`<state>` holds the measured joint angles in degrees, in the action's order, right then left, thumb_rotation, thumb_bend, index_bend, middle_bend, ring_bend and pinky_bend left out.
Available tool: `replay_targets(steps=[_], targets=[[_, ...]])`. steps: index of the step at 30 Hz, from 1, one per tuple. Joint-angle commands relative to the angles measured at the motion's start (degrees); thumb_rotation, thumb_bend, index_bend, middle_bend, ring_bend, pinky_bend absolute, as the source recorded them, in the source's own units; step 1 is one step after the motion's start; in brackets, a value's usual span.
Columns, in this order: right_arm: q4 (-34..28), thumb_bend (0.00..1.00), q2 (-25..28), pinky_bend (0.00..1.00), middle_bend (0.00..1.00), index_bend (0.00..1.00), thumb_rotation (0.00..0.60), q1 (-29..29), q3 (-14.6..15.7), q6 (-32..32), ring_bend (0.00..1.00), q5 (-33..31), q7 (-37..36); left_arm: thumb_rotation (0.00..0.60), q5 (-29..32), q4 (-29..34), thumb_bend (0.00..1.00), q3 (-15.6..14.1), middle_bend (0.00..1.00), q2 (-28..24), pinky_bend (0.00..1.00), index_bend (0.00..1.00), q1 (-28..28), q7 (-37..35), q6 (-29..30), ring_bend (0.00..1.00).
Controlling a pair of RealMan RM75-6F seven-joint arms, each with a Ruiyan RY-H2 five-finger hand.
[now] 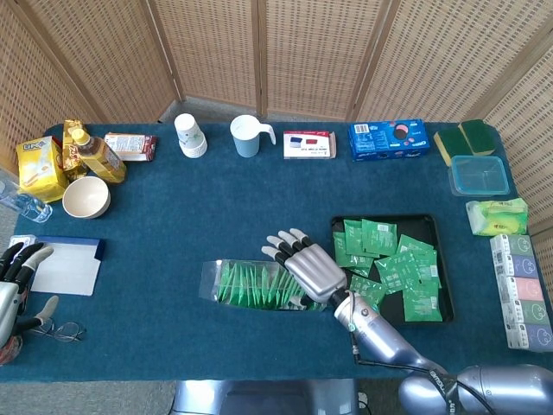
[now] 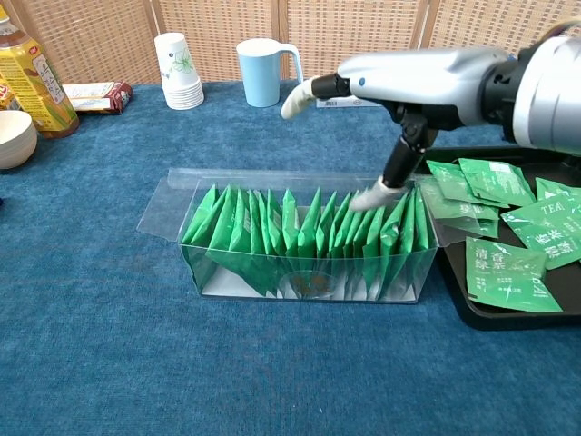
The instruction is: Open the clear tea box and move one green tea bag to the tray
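Clear plastic tea box (image 2: 309, 238) lies lengthwise on the blue counter (image 1: 216, 207), lid flap folded out flat at its far-left end, top open. Green tea bags (image 2: 300, 232) stand packed on edge inside it in one row.

My right hand (image 1: 304, 266) hovers palm-down over the right half of the box. Its fingers (image 1: 278, 248) are spread apart and extended, holding nothing. In the chest view my thumb tip (image 2: 365, 199) points down at the tops of the bags near the box's right end; I cannot tell whether it touches them. The other fingertips reach past the box's far wall.

Black tray (image 1: 380, 222) sits just right of my right hand, beside the box's right end, with many loose green tea bags (image 1: 402, 272) lying flat in it.

My left hand (image 1: 17, 281) is at the left counter edge, well apart from the box, fingers apart and holding nothing, just beside a white pad (image 1: 65, 266).

Beyond my right fingers, along the far counter edge: a light blue mug (image 2: 261, 71), stacked paper cups (image 2: 177, 73) and a blue carton (image 1: 388, 139).
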<state>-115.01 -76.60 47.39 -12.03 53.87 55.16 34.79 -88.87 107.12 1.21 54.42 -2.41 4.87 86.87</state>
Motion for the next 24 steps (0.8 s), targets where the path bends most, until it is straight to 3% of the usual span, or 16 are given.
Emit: replay_targets(steps=[1, 14, 24], targets=[[0.01, 0.29, 0.68, 0.0, 0.01, 0.14, 0.6, 1.23, -0.57, 0.18, 0.0, -1.95, 0.44, 0.6, -0.04, -0.07, 0.29, -0.06, 0.13, 0.08, 0.26, 0.14, -0.03, -0.03, -0.03, 0.06], [1.36, 0.44, 3.84, 0.0, 0.02, 0.22, 0.6, 4.52, -2.24, 0.97, 0.0, -7.37, -1.01, 0.6, 0.02, -0.05, 0.29, -0.12, 0.13, 0.13, 0.26, 0.14, -0.32, 0.11, -0.26, 0.06], [3.38, 0.53, 6.0, 0.0, 0.06, 0.4, 0.6, 7.69, -2.32, -2.93, 0.0, -12.71, -3.73, 0.6, -0.05, 0.25, 0.29, -0.23, 0.11, 0.11, 0.26, 0.14, -0.34, 0.45, -0.16, 0.03]])
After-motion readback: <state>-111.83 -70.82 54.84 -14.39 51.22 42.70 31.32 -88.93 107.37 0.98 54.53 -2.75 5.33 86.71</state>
